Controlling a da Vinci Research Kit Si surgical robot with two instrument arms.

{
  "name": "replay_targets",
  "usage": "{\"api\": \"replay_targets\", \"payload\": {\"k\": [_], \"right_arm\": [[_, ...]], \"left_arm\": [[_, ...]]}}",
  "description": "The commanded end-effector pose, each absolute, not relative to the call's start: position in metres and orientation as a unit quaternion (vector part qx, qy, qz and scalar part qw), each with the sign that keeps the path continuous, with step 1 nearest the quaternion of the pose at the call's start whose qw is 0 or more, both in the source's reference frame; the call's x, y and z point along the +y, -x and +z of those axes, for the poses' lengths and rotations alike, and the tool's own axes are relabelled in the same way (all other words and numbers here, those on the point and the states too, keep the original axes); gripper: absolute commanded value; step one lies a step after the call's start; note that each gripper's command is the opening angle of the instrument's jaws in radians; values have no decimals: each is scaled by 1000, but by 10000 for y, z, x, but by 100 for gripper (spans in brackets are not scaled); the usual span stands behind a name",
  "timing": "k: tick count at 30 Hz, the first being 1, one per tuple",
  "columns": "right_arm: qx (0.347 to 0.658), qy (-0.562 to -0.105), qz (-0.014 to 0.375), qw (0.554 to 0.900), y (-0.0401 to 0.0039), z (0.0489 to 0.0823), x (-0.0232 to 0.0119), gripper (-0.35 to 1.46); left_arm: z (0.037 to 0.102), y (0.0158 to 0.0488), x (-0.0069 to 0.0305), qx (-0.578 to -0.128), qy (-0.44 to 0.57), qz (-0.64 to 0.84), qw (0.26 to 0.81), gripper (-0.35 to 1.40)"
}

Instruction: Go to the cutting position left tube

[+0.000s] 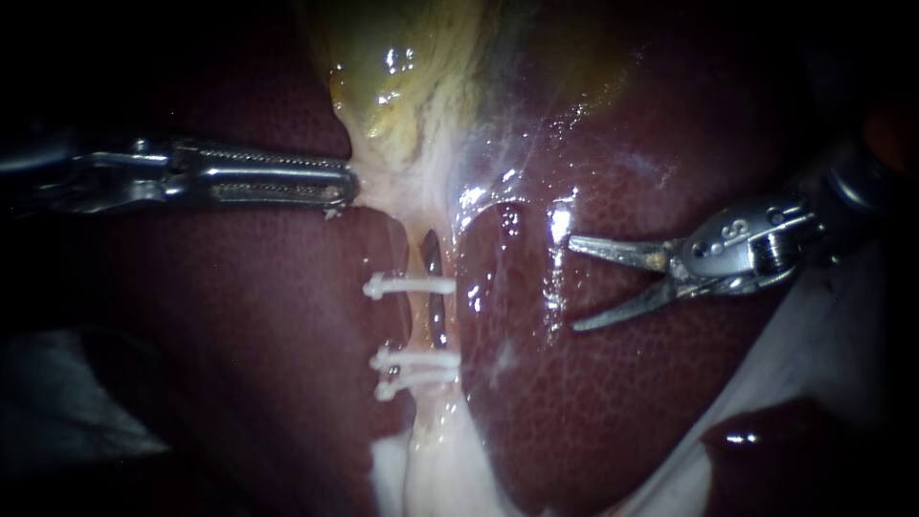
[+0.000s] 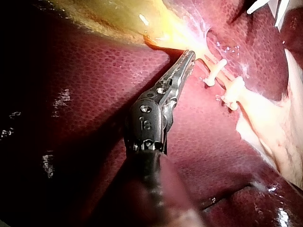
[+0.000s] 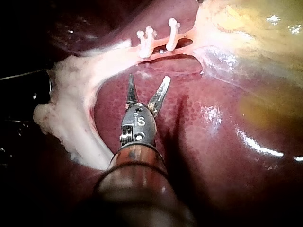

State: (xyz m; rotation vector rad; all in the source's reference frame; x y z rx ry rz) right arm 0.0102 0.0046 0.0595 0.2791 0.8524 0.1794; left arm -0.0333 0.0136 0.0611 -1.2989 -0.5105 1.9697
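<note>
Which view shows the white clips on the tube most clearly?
The endoscope view: all three clips lie full-length across the tube. The left wrist view shows them aslant beside the left instrument, the pair merged; the right wrist view, beyond the right instrument.

A surgical lab setup: a dark red liver (image 1: 239, 383) and yellowish gallbladder (image 1: 412, 57) lie under close light, white clips (image 1: 412, 285) cross a pale tube (image 1: 418, 330), and the left instrument (image 1: 347, 188) and right instrument (image 1: 574, 284) reach in.
</note>
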Motion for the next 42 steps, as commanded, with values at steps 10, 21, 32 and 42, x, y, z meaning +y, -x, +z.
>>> {"api": "replay_targets", "payload": {"k": [10, 21, 32, 42], "right_arm": [[414, -141, 84, 895, -102, 595, 46, 144], [441, -184, 70, 876, -138, 607, 27, 144], [463, -229, 82, 852, -190, 629, 8, 142], [465, -250, 84, 845, -220, 656, 0, 142]], "left_arm": [[560, 307, 139, -208, 508, 754, 362, -35], [545, 306, 136, -204, 512, 753, 360, -35], [542, 309, 135, -204, 512, 753, 361, -35], [540, 311, 134, -203, 512, 753, 361, -35]]}}
